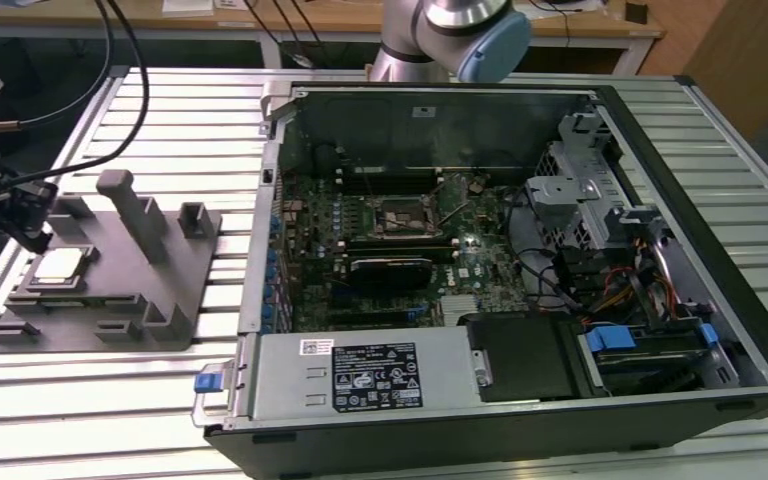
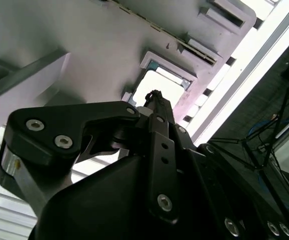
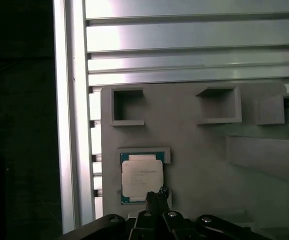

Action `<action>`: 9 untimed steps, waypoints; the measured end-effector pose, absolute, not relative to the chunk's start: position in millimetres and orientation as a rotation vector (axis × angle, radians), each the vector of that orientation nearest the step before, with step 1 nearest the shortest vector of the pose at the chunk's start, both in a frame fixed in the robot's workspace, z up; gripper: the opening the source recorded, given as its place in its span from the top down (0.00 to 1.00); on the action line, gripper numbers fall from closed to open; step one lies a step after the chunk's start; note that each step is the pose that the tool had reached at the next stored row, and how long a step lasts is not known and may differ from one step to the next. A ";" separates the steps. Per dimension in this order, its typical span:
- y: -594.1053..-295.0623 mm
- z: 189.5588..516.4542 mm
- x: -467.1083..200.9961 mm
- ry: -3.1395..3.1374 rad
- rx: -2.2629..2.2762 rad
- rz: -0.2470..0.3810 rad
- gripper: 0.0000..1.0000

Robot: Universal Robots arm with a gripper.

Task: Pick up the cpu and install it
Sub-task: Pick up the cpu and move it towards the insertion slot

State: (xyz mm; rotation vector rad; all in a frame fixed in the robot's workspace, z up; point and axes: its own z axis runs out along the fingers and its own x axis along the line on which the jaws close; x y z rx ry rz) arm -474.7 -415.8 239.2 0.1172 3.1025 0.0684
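cpu silvery metal; fixture matt grey plastic.

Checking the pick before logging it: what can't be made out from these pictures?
- Contact between gripper and cpu: first wrist view, the gripper covers the cpu's near edge.
- Socket state: exterior view, too small.
- Arm: exterior view, cut by the top edge.

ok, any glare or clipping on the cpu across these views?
First wrist view: the cpu is evenly lit with a mild sheen and no clipping; the table slats beyond the fixture glare. Second wrist view: the cpu is blown out to white behind the dark gripper. Exterior view: even light, cpu bright but its outline stays intact.
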 end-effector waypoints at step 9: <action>-412.5 224.0 -477.7 3.102 0.116 0.068 0.89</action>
